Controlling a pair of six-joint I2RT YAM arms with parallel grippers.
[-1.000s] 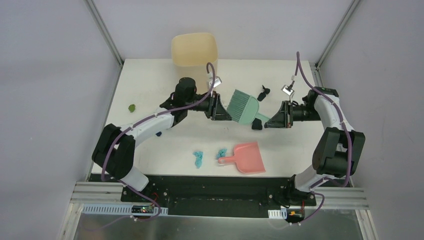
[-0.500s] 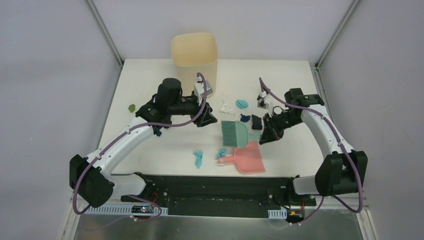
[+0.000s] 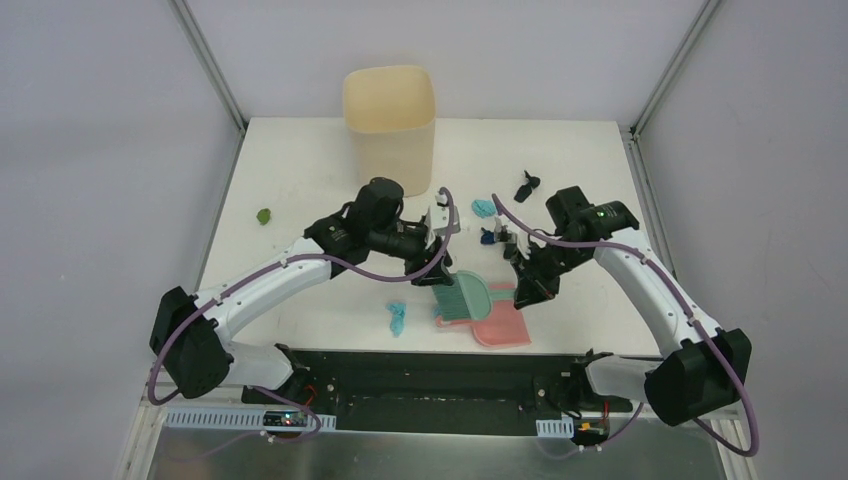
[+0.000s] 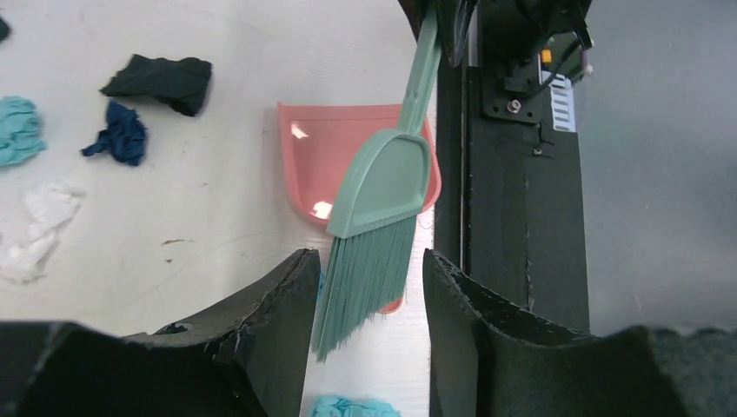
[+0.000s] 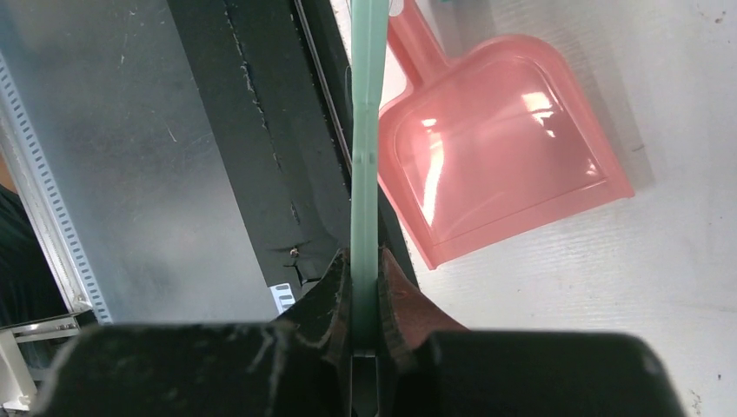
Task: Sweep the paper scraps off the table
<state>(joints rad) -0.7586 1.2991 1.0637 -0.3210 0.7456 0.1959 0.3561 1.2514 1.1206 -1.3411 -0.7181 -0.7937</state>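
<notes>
right gripper (image 5: 365, 269) clamping the brush (image 4: 387, 178) handle | left gripper (image 4: 369, 261) gaping; bristles hanging between its jaws; brush axis running gripper to gripper over dustpan (image 5: 495, 148) | paper scraps (image 4: 126, 135) lying on table (image 4: 217, 200) beyond the bristles, between both arms

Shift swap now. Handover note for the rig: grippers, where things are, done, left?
Right gripper: shut on the handle of the teal hand brush; brush head over the pink dustpan.
Left gripper: open, jaws either side of the bristles.
On the table, beyond the pan: black scrap, navy scrap, light blue scrap, white scrap. Second light blue scrap left of the pan; green scrap far left.
Done: nothing; pan looks empty.
Left: sweep every scrap into the pan.
</notes>
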